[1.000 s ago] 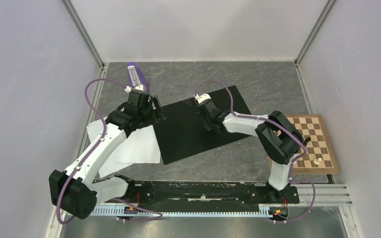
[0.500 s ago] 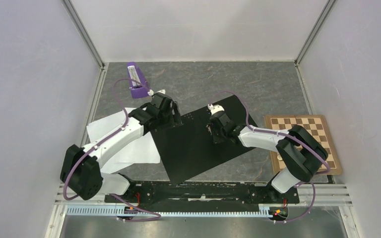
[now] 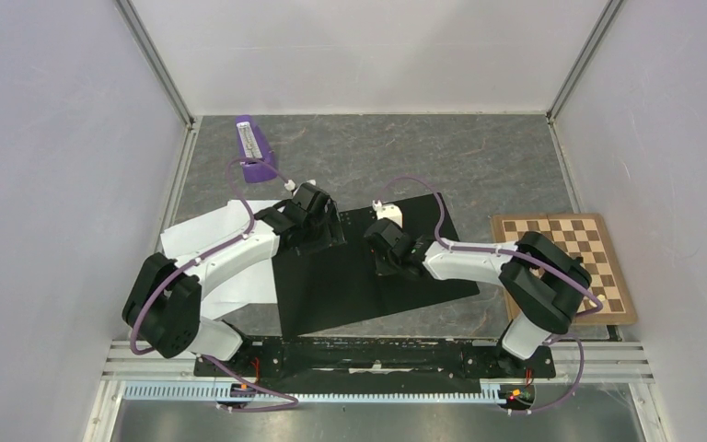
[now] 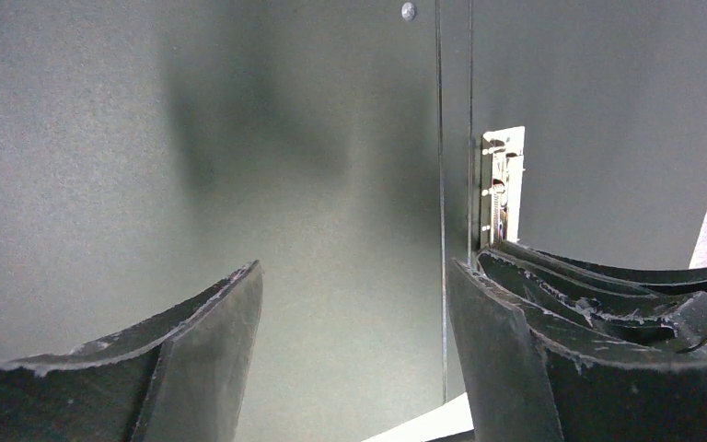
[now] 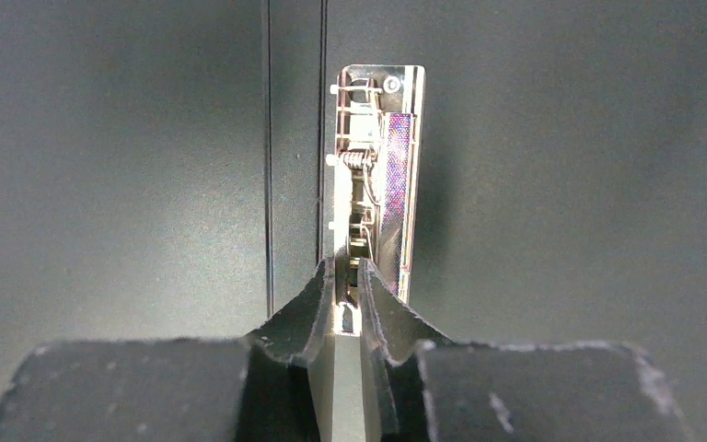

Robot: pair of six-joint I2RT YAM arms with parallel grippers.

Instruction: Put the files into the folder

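Note:
The folder [image 3: 350,290] lies open on the table, black inside up, with its metal spine clip [image 5: 377,166] in the middle. My right gripper [image 3: 377,247] is shut on the clip's near end [image 5: 348,276]. My left gripper [image 3: 330,230] is open and empty, low over the folder's left half [image 4: 101,138] just left of the spine; the clip [image 4: 502,184] shows beside its right finger. The files [image 3: 212,253], white paper sheets, lie on the table left of the folder, partly under my left arm. One white corner [image 4: 428,425] shows between my left fingers.
A purple metronome-like object [image 3: 253,147] stands at the back left. A wooden chessboard [image 3: 562,262] with a small white piece lies at the right. Grey walls close in the table on three sides.
The folder has turned and slid toward the left over the paper's edge. My left gripper moved right onto the folder. My right gripper went right, then back left, staying at the spine.

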